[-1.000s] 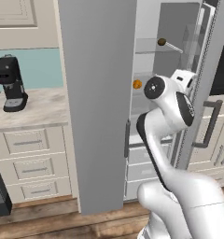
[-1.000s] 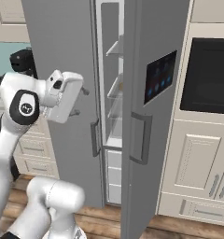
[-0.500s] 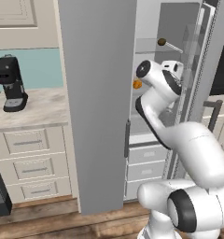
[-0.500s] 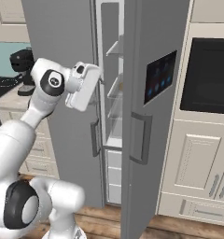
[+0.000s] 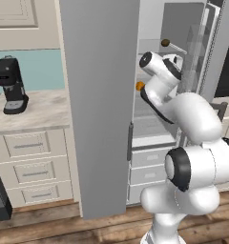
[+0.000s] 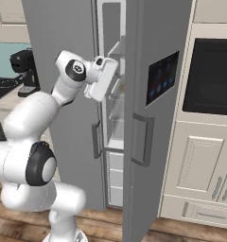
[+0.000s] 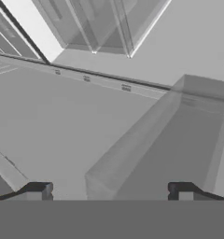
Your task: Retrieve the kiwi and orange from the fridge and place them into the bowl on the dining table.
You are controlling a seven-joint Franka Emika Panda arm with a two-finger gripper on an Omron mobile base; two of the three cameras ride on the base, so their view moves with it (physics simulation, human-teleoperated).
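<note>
Far left in the left base view: black coffee machine (image 5: 11,85) on the wall counter (image 5: 28,110), well apart from the work. Next to it, the fridge (image 5: 99,95) with its left door shut. Just past that door's edge, the orange (image 5: 140,86) on a middle shelf, partly hidden by the arm. Higher and further right, the kiwi (image 5: 165,43) on an upper shelf, well clear of the orange. Right of that, the glass door bins and the second door's edge.

In the right base view, left to right: arm bent up from the lower left, hand reaching into the gap between the two doors, gripper (image 6: 116,74) apparently just inside the opening, tips hard to make out. Beyond, the fridge's door panel and a dark wall oven (image 6: 213,78).

In the hand view, left to right: left fingertip (image 7: 39,190), a clear shelf bin ahead, right fingertip (image 7: 181,190). Tips set wide apart, nothing between them. No fruit ahead of the hand here, only white interior wall and glass.

Step in hand, as a judgement: first pick, still the approach, neither fruit taken. Bowl and dining table somewhere outside these views.

Next move calls for: turning the hand toward a fruit, probably the nearer orange, bringing it between the spread tips, avoiding the shelf edges and door bins, then closing gently on a round thing apt to roll.
</note>
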